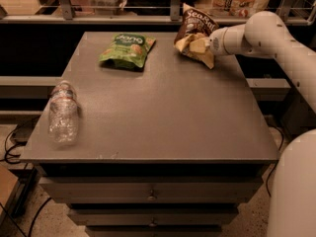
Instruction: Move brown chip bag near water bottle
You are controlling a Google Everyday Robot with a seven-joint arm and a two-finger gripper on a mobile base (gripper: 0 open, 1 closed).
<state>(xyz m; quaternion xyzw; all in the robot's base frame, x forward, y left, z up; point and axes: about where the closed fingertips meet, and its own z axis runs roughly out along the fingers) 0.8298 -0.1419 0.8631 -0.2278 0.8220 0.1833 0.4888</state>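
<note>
At table [163, 117] far edge: pincer [193, 44] clamped on brown chip bag [200, 22]; water bottle [62, 113] well apart.

Brown chip bag [200, 21] in hand [195, 44], water bottle [63, 113] far-left

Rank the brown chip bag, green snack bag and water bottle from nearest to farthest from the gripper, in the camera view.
The gripper is at the far right.
1. brown chip bag: far right, held in the jaws.
2. green snack bag: far side, left of centre.
3. water bottle: lying at the near left.
</note>
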